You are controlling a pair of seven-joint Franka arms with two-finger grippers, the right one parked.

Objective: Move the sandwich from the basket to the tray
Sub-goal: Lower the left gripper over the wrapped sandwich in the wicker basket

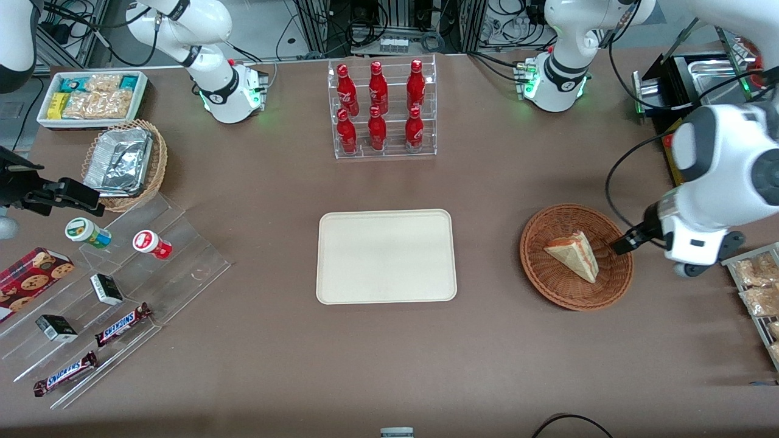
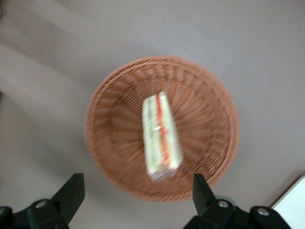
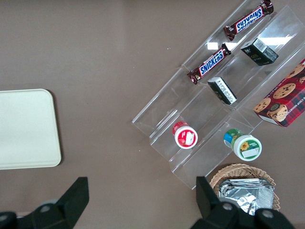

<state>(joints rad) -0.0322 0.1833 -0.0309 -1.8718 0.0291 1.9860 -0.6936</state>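
Observation:
The sandwich (image 1: 575, 255), a pale triangular wedge with red and green filling, lies in the round reddish-brown wicker basket (image 1: 541, 274). The cream tray (image 1: 386, 255) lies flat on the table beside the basket, toward the parked arm's end, with nothing on it. My left gripper (image 1: 627, 242) hovers over the basket's rim at the working arm's end, open and empty. In the left wrist view the sandwich (image 2: 161, 138) lies in the middle of the basket (image 2: 109, 109), the gripper (image 2: 137, 180) stands wide open above the rim, and a tray corner (image 2: 293, 205) shows.
A clear rack of red bottles (image 1: 382, 109) stands farther from the camera than the tray. A tan basket with foil containers (image 1: 125, 164), a white bin of snacks (image 1: 91, 97) and a clear stepped shelf (image 1: 103, 292) are toward the parked arm's end. A rack of snack bags (image 1: 758, 292) is beside the working arm.

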